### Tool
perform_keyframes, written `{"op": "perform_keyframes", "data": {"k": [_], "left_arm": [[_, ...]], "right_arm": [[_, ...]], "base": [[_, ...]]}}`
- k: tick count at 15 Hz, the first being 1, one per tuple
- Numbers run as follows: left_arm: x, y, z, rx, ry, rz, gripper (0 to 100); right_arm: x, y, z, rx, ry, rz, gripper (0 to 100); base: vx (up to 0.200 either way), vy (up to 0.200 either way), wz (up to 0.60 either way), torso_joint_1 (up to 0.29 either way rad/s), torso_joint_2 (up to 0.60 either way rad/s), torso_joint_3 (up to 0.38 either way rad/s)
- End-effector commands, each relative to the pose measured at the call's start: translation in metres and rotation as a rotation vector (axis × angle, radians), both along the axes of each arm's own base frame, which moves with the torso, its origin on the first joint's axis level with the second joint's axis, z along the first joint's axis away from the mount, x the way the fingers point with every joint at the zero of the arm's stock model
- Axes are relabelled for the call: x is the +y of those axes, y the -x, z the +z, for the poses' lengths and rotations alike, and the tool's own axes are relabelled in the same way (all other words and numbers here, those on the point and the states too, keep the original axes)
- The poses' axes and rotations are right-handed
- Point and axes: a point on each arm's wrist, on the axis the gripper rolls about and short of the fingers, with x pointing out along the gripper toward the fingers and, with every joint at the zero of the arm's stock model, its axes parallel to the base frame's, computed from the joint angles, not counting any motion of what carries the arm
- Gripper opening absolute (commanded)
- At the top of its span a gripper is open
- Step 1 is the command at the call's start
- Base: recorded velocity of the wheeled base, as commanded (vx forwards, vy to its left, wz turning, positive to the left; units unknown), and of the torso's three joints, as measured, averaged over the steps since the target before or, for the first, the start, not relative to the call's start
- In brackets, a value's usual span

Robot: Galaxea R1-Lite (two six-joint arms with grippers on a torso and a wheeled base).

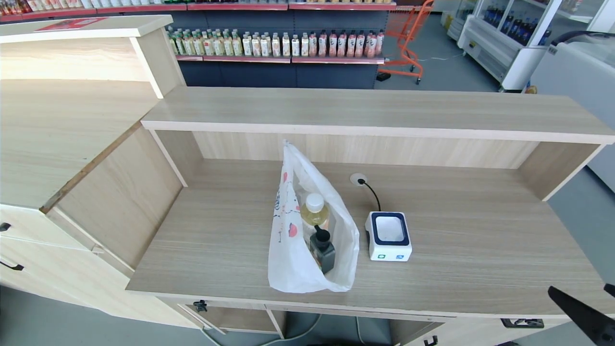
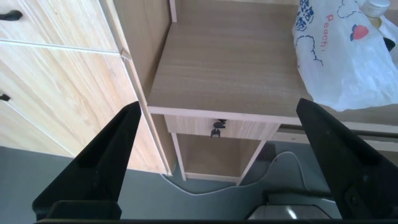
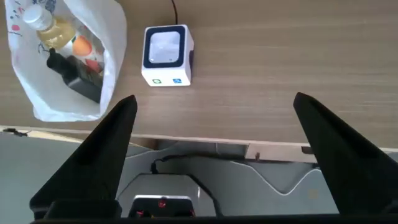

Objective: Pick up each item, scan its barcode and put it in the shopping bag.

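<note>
On the woodgrain counter (image 1: 480,250) stands a crinkled plastic bag (image 1: 288,259); left tool (image 2: 217,106) and right tool (image 3: 215,98) gape wide.

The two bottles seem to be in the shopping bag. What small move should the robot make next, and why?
Probably no new reach: I would leave both arms back from the counter. The shopping bag already holds the yellow drink bottle and the dark bottle, the only items I can see near the scanner. The left gripper and right gripper are open and hold nothing.
</note>
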Motion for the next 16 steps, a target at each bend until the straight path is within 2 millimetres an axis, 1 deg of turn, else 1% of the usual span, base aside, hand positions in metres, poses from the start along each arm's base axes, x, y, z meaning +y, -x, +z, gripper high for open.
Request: {"op": "perform_keyframes", "data": {"k": [1,4,5,16], "left_arm": [[0.000,0.000,0.000,0.000,0.001,0.001,100],[0.000,0.000,0.000,0.000,0.001,0.001,100],[0.000,0.000,0.000,0.000,0.001,0.001,100],[0.000,0.000,0.000,0.000,0.001,0.001,100]], "right_arm": [[-0.008,0.070,-0.057,-0.106,0.118,-0.143,100],[-0.008,0.083,-0.061,-0.248,0.134,-0.142,100],[-0.008,0.083,-0.059,-0.267,0.135,-0.142,100],[-0.008,0.083,-0.058,-0.277,0.121,-0.142,100]], "base": [[0.000,0.000,0.00,0.000,0.00,0.000],[0.000,0.000,0.00,0.000,0.00,0.000],[0.000,0.000,0.00,0.000,0.00,0.000],[0.000,0.000,0.00,0.000,0.00,0.000]]}}
